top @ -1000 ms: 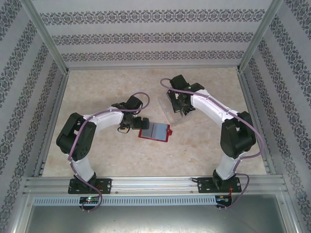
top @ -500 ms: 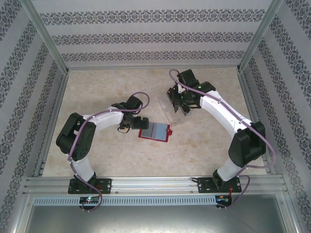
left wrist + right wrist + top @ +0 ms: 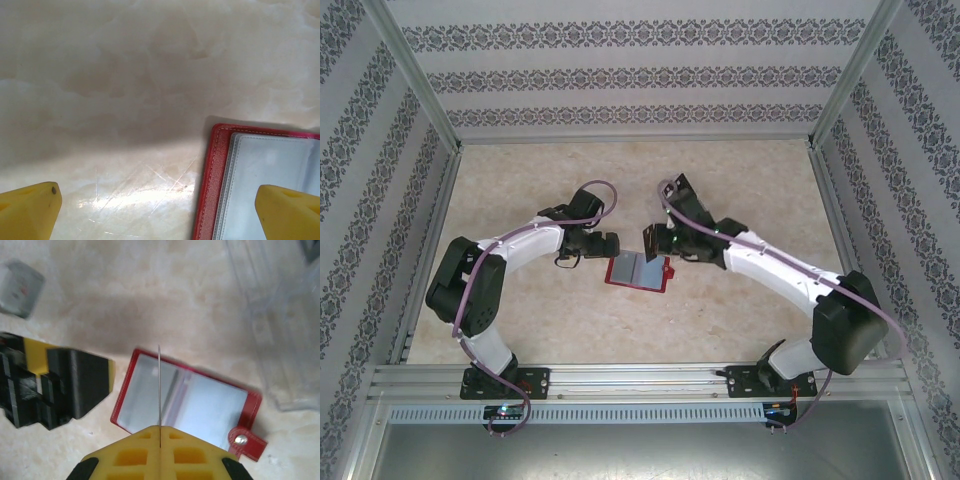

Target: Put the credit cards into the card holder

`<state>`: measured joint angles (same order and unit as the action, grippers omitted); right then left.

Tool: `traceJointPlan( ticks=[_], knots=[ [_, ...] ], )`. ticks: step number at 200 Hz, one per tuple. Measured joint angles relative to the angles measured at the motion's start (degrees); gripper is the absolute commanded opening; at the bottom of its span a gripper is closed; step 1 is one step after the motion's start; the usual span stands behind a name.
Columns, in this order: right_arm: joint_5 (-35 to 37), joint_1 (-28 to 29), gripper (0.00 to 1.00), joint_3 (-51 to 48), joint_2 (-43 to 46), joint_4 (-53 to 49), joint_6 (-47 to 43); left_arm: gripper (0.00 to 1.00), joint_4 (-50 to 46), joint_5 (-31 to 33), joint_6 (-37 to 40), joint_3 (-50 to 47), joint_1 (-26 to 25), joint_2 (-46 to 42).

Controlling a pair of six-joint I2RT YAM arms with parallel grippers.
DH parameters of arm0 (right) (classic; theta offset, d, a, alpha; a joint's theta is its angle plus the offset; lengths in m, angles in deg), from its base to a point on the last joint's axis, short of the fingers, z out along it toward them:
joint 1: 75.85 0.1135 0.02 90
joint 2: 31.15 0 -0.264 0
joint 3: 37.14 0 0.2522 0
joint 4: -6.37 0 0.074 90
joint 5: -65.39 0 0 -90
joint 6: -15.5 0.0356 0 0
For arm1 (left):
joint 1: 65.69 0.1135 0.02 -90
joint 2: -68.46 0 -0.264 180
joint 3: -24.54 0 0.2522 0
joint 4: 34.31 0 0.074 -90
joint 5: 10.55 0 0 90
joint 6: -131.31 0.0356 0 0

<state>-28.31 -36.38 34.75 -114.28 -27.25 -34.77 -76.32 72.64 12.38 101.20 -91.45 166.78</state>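
The card holder (image 3: 638, 271) lies open on the table, a red wallet with grey inner pockets (image 3: 200, 400) and a red tab with a metal snap (image 3: 243, 441) at its right. My right gripper (image 3: 160, 436) is shut on a credit card (image 3: 159, 385), which stands edge-on as a thin line above the wallet's left half. From above, the card (image 3: 649, 241) sits at the wallet's far edge in the right gripper (image 3: 660, 243). My left gripper (image 3: 160, 215) stands open at the wallet's left corner (image 3: 220, 165), with one fingertip (image 3: 287, 210) over the grey pocket.
A clear plastic tiered rack (image 3: 270, 315) stands just beyond the wallet, to its right. The left gripper's black and yellow finger (image 3: 75, 385) is close to the wallet's left edge. Metal rails and patterned walls enclose the marble table (image 3: 520, 320).
The right arm has swung from the clear rack at the back down to the wallet, carrying the card. The left gripper has shifted slightly away from the near edge, staying open.
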Motion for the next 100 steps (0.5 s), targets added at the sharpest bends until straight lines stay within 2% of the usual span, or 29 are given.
traceJointPlan(
  ticks=[50,100],
  knots=[
    [5.9,4.1,0.00,-12.6,2.6,14.0,10.3,1.00,-0.2,-0.3,0.0,-0.4,0.0,-0.4],
    [9.5,6.5,0.00,-17.7,2.7,24.6,17.4,1.00,-0.6,-0.5,0.2,-1.2,0.0,-0.4]
  ],
)
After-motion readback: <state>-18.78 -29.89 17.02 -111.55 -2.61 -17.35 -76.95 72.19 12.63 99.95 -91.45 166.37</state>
